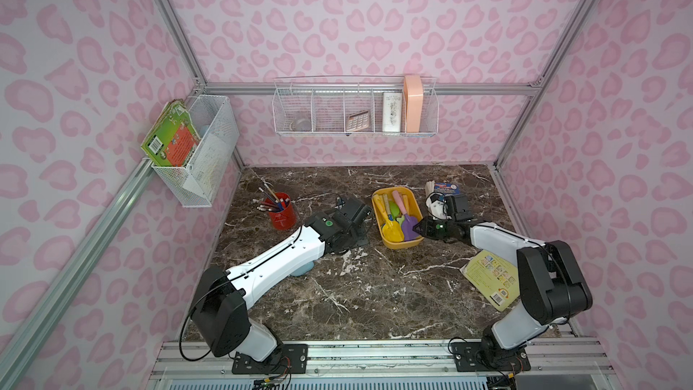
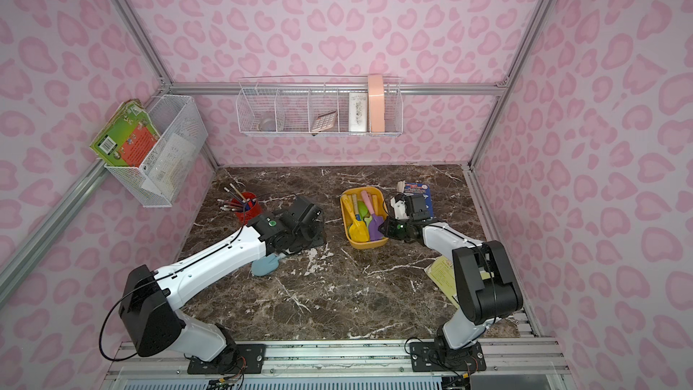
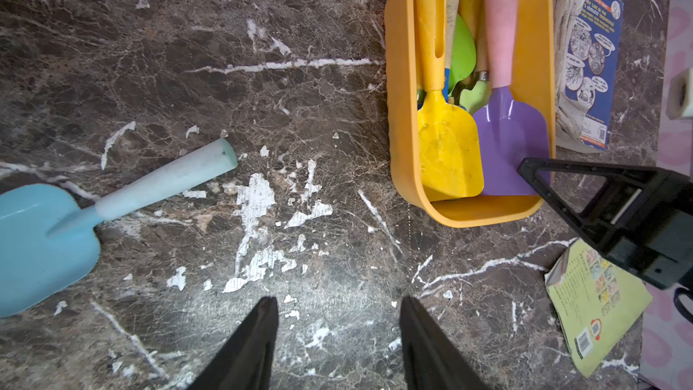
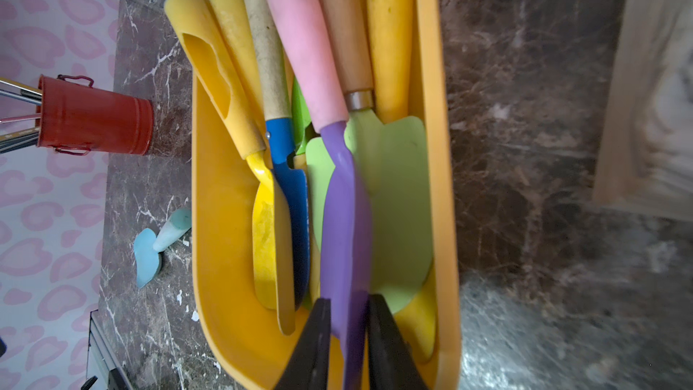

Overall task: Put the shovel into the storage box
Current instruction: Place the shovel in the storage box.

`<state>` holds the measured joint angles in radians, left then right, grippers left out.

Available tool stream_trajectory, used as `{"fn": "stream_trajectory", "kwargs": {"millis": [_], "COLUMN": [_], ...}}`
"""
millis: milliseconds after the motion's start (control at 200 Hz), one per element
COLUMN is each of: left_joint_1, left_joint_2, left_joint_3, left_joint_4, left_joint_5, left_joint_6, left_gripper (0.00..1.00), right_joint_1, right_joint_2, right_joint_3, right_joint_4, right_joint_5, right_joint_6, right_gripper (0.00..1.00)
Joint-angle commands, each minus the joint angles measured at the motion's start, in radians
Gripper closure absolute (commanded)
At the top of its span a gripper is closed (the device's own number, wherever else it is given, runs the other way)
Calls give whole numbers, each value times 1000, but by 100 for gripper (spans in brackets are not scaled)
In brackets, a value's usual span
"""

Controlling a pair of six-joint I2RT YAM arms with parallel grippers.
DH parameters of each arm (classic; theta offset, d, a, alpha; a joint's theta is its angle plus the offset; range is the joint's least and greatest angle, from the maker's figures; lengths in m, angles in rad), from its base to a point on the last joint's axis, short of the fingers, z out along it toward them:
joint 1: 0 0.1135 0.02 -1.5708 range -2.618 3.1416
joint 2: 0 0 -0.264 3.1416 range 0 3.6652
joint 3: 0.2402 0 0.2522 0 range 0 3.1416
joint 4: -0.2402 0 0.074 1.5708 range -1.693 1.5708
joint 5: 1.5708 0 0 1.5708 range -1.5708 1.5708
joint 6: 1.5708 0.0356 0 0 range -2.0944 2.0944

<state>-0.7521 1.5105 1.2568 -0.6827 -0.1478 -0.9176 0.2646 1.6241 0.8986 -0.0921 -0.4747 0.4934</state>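
Our right tool [image 4: 348, 300] hugs the purple shovel [image 4: 339, 200] inside the box [image 4: 221, 238], seemingly to lay it flat, grip unclear; our left tool [image 3: 337, 300] hangs half-open and empty, with the blue shovel [image 2: 264, 266] at the box's eight o'clock.

Red pencil cup [image 1: 281, 215], yellow booklet [image 1: 487, 275] on marble table [image 1: 375, 294]; wire basket [image 1: 330, 114] on wall.

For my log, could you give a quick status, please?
Left gripper open, empty. Right gripper astride purple shovel inside storage box; grip unclear. Blue shovel on table. Nothing blocking.
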Motion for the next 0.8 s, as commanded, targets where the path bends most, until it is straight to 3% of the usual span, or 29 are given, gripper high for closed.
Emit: {"fn": "stream_trajectory", "kwargs": {"millis": [0, 525, 795], "left_joint_1": [0, 18, 70], "left_joint_2": [-7, -49, -161], "left_joint_3": [3, 2, -88], "left_joint_4": [-12, -67, -137], "left_joint_5": [-1, -25, -62], "left_joint_6": [-5, 18, 22], "left_gripper": [43, 41, 40], "right_joint_1": [0, 25, 120], "right_joint_2": [-23, -223, -300], "right_joint_3": [2, -56, -85], "right_joint_4": [-19, -25, 13], "right_joint_5": [18, -1, -2], "right_joint_6": [-9, 14, -3], "right_gripper": [74, 72, 66]}}
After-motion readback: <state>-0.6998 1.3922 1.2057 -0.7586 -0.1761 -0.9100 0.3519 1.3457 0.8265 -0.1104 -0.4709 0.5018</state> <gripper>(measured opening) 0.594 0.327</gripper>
